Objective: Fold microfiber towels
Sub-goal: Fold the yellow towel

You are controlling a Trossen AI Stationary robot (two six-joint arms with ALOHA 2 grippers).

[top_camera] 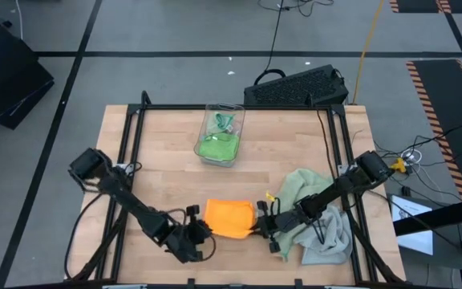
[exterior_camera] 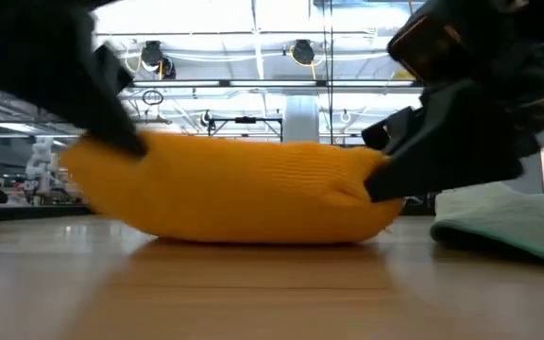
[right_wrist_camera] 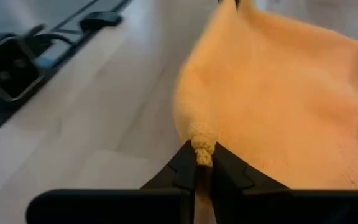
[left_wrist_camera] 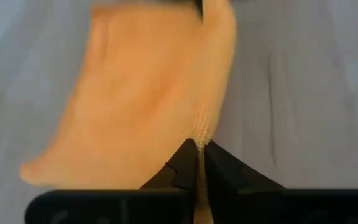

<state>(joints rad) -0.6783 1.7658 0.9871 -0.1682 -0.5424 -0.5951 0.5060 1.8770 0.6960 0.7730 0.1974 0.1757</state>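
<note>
While both arms reached toward the near edge of the wooden table (top_camera: 167,181), the orange towel (top_camera: 230,218) was stretched between them close to that edge. The left gripper (top_camera: 201,235) was closed tight on one corner of it, with the cloth pinched between its two dark fingers (left_wrist_camera: 182,168). The right gripper (top_camera: 265,227) was closed in the same way on the opposite side, a small bunch of orange cloth squeezed between its fingers (right_wrist_camera: 182,165). From the low camera, the towel sagged in the middle and touched the table there. Just to the right lay a sage green towel (top_camera: 293,193) and a light grey towel (top_camera: 331,237), crumpled together under the right arm. Farther back, a clear plastic bin (top_camera: 220,134) held a bright green towel (top_camera: 217,147).
</note>
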